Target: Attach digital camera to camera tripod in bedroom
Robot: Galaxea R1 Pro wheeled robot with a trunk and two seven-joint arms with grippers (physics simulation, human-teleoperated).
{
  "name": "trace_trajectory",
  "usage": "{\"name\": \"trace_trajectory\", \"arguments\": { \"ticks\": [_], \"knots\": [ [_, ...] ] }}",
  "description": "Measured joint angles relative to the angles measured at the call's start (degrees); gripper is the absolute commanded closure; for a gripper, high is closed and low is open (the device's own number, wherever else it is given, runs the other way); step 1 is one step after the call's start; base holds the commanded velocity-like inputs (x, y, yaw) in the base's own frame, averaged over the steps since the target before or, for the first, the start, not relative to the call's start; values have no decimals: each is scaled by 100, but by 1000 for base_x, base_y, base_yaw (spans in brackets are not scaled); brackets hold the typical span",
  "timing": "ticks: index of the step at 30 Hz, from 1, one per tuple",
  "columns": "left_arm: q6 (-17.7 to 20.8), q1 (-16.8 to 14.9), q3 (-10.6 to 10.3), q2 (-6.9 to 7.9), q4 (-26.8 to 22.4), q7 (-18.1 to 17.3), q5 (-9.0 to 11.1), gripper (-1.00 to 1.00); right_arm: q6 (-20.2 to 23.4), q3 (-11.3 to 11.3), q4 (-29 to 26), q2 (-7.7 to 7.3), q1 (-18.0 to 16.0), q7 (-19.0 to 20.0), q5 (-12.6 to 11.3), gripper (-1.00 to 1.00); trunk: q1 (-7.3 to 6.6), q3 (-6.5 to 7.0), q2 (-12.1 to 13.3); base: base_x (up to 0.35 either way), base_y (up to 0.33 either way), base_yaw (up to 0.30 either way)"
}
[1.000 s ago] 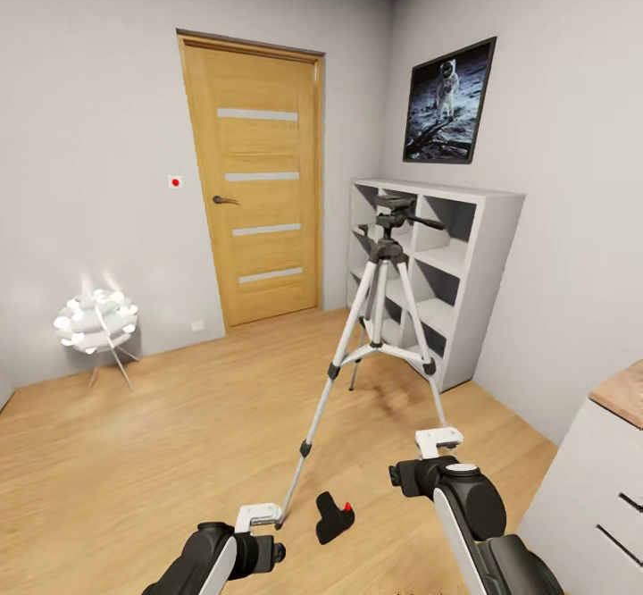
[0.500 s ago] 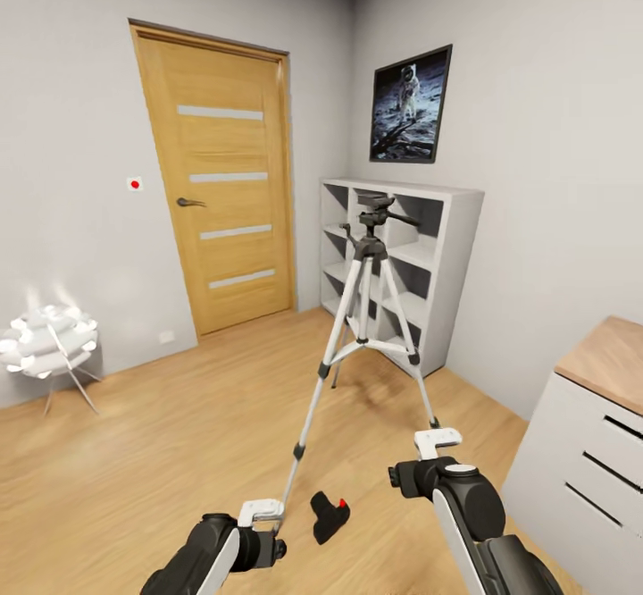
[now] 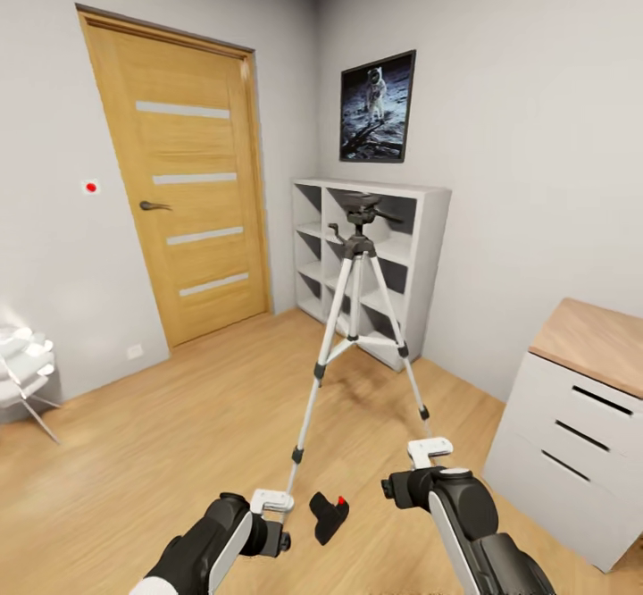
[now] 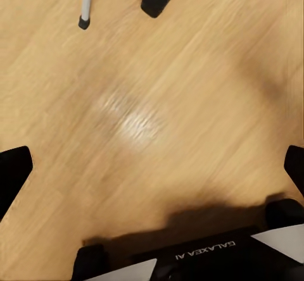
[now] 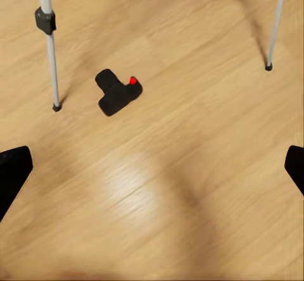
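Observation:
The camera tripod (image 3: pixel 355 309) stands on the light wood floor in front of the white cube shelf, its black head (image 3: pixel 359 209) at the height of the shelf's top. The digital camera (image 3: pixel 329 515) lies on the floor between the tripod's two near legs, red button showing. In the right wrist view the digital camera (image 5: pixel 117 92) lies between two tripod legs (image 5: pixel 49 47). My left gripper (image 3: pixel 271 500) hangs open just left of the camera, near a leg foot (image 4: pixel 83 21). My right gripper (image 3: pixel 430 451) is open, to the camera's right and above the floor.
A wooden door (image 3: pixel 183 184) is at the back left, and the white cube shelf (image 3: pixel 420 247) stands under the astronaut picture (image 3: pixel 377 106). A white dresser with a wood top (image 3: pixel 580 416) stands at the right. A white lamp (image 3: pixel 22 367) sits at the far left.
The whole view has swung to the right: door, shelf and tripod have shifted left in the picture and more of the dresser shows. Both grippers stay open near the camera.

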Motion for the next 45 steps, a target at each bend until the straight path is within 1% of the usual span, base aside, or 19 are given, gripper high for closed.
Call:
{"name": "trace_trajectory", "arguments": {
  "ticks": [12,16,21,26,33,35,36,38,41,42,45],
  "knots": [
    [-67,-45,-30,-23,63,36,-5,-100,0,-38,-178,-21,-21,72,0,-100,-1,0,0,77,336,-278],
    [-73,-41,-32,-33,69,50,-7,-100,1,-41,-242,-17,-21,73,-1,-100,0,0,0,75,235,-278],
    [-101,-21,-27,-40,75,73,-25,-100,1,-48,-375,-18,-15,78,1,-100,0,0,0,24,70,-278],
    [-162,-1,49,16,77,88,0,-100,2,-51,-429,-17,-17,79,0,-100,0,0,0,5,15,-278],
    [-282,2,64,7,77,126,-2,-100,2,-52,-453,-18,-24,76,-2,-100,0,0,0,1,3,-278],
    [-351,4,58,-23,78,297,-32,-100,2,-53,-496,-15,-28,76,-2,-100,0,0,0,0,1,-278],
    [-352,4,58,-23,78,300,-31,-100,2,-53,-496,-15,-28,76,-2,-100,0,0,0,0,1,-278],
    [-429,5,47,-59,51,645,-21,-100,2,-53,-519,-14,-47,80,-2,-100,0,0,0,0,0,-278],
    [-488,6,42,-89,26,970,0,-100,2,-53,-531,-15,-69,81,-2,-100,0,0,0,0,0,-278],
    [-520,8,44,-125,10,1177,17,-100,2,-53,-538,-18,-103,82,-2,-100,0,0,0,0,0,-278],
    [-531,8,48,-144,6,1281,23,-100,2,-53,-540,-24,-168,83,-2,-100,0,0,0,0,0,-278]
  ]
}}
